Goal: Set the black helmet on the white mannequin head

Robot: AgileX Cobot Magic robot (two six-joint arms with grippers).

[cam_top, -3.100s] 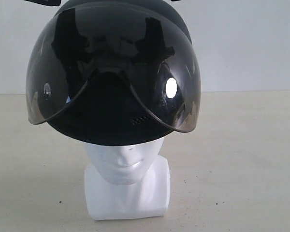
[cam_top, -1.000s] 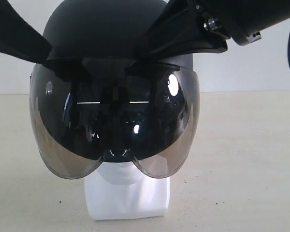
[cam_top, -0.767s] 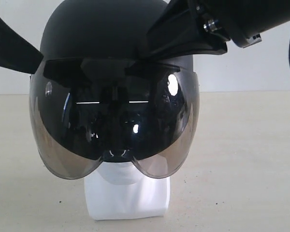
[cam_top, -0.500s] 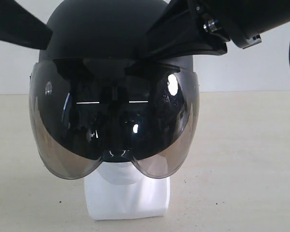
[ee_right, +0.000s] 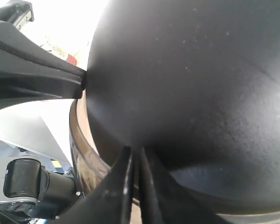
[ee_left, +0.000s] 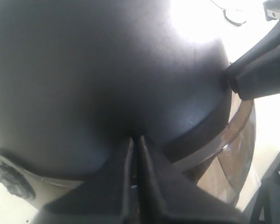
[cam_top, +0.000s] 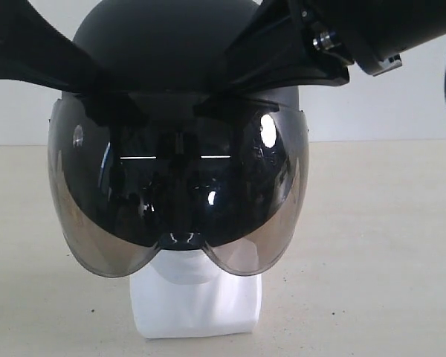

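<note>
Clenched empty, my left gripper (ee_left: 135, 140) at 10 o'clock and right gripper (ee_right: 136, 151) at 2 touch the black helmet (cam_top: 171, 52), with the white mannequin head (cam_top: 193, 297) at 6.

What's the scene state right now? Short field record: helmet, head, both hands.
helmet: black helmet down over white mannequin head
visor: visor lowered, covering the face
head showing: chin, neck, block base
left hand: left hand fingers together, tips against helmet shell
right hand: right hand fingers together, tips against shell on the opposite side
support: table
</note>
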